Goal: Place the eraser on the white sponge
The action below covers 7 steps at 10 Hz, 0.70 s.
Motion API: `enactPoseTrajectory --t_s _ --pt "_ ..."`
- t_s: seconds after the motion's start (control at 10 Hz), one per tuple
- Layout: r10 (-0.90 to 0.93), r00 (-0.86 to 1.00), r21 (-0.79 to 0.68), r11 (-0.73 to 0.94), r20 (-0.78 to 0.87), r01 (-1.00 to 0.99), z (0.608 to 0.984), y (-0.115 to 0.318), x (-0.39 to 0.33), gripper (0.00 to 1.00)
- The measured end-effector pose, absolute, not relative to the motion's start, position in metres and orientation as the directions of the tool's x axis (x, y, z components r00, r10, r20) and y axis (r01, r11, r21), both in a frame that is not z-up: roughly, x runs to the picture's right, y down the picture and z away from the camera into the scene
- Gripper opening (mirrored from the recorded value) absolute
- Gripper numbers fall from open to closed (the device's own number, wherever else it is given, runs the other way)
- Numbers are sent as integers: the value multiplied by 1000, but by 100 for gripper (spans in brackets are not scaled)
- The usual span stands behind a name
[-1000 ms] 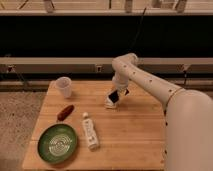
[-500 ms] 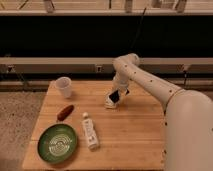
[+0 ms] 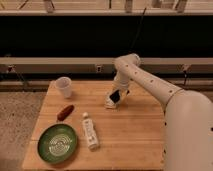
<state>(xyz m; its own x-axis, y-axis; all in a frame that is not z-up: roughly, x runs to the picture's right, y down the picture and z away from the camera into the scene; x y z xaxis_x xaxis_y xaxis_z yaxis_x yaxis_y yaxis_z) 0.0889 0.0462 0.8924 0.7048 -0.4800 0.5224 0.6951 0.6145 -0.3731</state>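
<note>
My gripper (image 3: 116, 96) hangs from the white arm over the far middle of the wooden table (image 3: 135, 135). It is shut on the eraser (image 3: 115, 95), a flat black block held tilted. The eraser's lower end sits right over the white sponge (image 3: 110, 104), a small off-white pad lying on the table just below and left of the gripper. I cannot tell whether the eraser touches the sponge.
A translucent white cup (image 3: 63, 86) stands at the far left. A reddish-brown sausage-shaped thing (image 3: 65, 112) lies left of centre. A white bottle (image 3: 90, 131) lies beside a green plate (image 3: 58, 143) at the near left. My arm's bulk fills the right side.
</note>
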Motion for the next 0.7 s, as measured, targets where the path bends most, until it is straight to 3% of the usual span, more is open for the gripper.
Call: enactPoseTrajectory --t_s 0.7 --pt "-493 676 -353 596 548 721 896 47 87 4"
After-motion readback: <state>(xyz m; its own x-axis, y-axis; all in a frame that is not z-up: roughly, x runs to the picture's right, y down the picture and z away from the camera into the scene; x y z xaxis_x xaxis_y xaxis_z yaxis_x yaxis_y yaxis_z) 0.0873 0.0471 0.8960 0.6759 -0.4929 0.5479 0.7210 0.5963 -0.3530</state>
